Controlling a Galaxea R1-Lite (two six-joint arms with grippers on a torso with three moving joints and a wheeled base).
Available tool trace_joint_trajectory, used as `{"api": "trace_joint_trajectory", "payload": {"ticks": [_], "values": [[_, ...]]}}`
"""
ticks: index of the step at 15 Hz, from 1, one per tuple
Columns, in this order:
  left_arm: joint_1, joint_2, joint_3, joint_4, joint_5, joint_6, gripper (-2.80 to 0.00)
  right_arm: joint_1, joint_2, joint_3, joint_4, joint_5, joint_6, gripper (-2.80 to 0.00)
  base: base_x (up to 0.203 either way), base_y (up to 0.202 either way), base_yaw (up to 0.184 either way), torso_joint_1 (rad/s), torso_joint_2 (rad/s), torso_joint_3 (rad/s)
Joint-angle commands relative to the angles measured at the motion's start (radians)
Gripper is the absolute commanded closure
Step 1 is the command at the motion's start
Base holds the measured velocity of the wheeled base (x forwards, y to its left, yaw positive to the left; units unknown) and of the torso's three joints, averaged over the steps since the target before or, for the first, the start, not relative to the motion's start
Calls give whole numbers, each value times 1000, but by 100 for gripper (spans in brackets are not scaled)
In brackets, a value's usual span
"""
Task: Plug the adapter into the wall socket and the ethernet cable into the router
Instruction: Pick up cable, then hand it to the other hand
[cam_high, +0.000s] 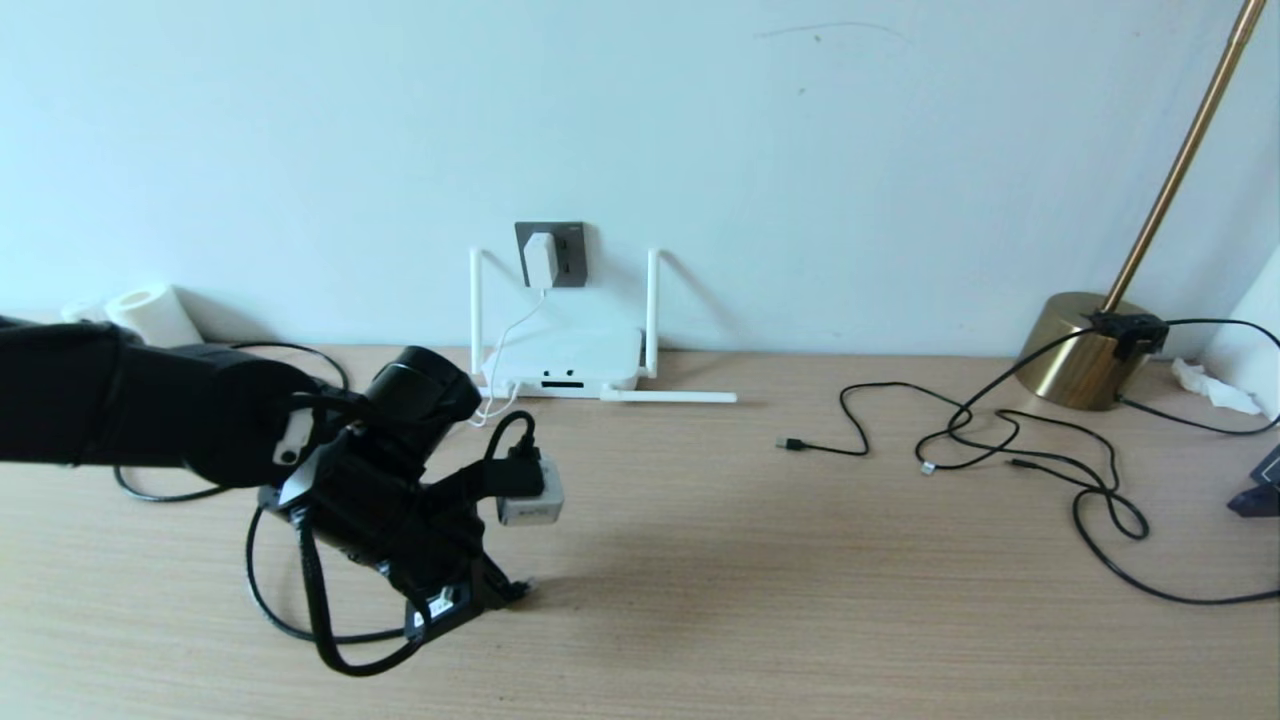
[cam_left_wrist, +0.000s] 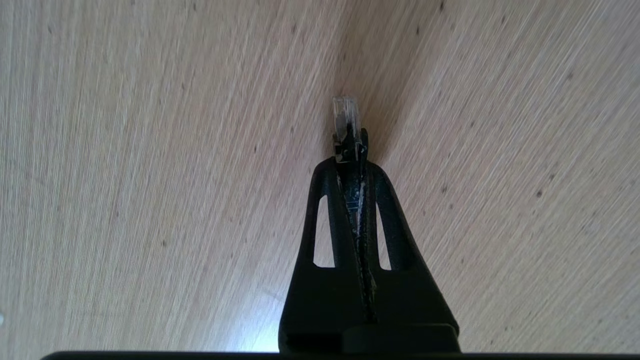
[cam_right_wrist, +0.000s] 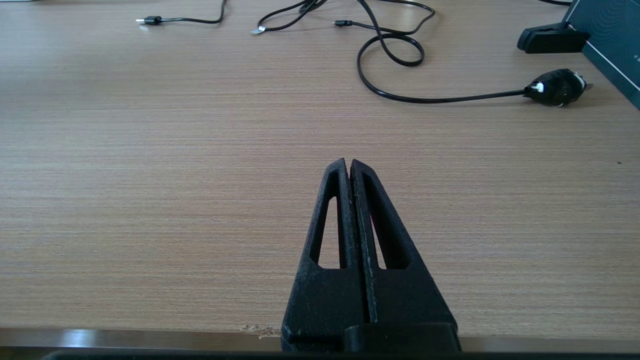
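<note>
My left gripper (cam_high: 505, 592) is low over the wooden table, in front of and left of the router, and is shut on the ethernet cable. The cable's plug with its clear tip (cam_left_wrist: 345, 117) sticks out past the closed fingertips (cam_left_wrist: 372, 167), and the tip also shows just above the table (cam_high: 524, 584). The white router (cam_high: 563, 365) lies flat against the wall, its dark ports facing me. The white adapter (cam_high: 541, 260) sits in the dark grey wall socket (cam_high: 572, 250), its thin cord running down to the router. My right gripper (cam_right_wrist: 348, 162) is shut on nothing, over the table's near edge.
Thin black USB cables (cam_high: 1000, 440) sprawl over the right half of the table. A brass lamp base (cam_high: 1075, 350) stands at the back right, and a paper roll (cam_high: 150, 312) at the back left. A black power plug (cam_right_wrist: 555, 87) and a dark box (cam_right_wrist: 610, 40) lie far right.
</note>
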Motion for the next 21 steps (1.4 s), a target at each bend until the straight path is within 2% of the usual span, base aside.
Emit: {"api": "trace_joint_trajectory", "payload": {"ticks": [1,6,11,13,15,17,18,21], "values": [[9,-50,-2,3,-14,1,0,0,-1,0,0,0,0,0,0,0,0,0,0,0],[9,-152,-35,-4,-29,-21,0,0,-1,2,-1,1,-9,0,0,0,0,0,0,0],[7,-139,-207,0,-132,-74,0,0,-2,6,0,8,-96,0,0,0,0,0,0,0],[-19,-79,-323,-3,-155,-111,0,0,0,-22,-2,70,-128,0,0,0,0,0,0,0],[-63,-2,-450,-2,-168,-167,0,-1,57,-143,30,126,-44,0,0,0,0,0,0,0],[-129,71,-537,-5,-178,-205,0,0,237,-287,75,201,101,0,0,0,0,0,0,0],[-160,92,-565,-11,-179,-212,0,0,353,-353,90,255,175,0,0,0,0,0,0,0],[-248,141,-643,-15,-180,-222,0,0,669,-500,103,441,300,0,0,0,0,0,0,0]]}}
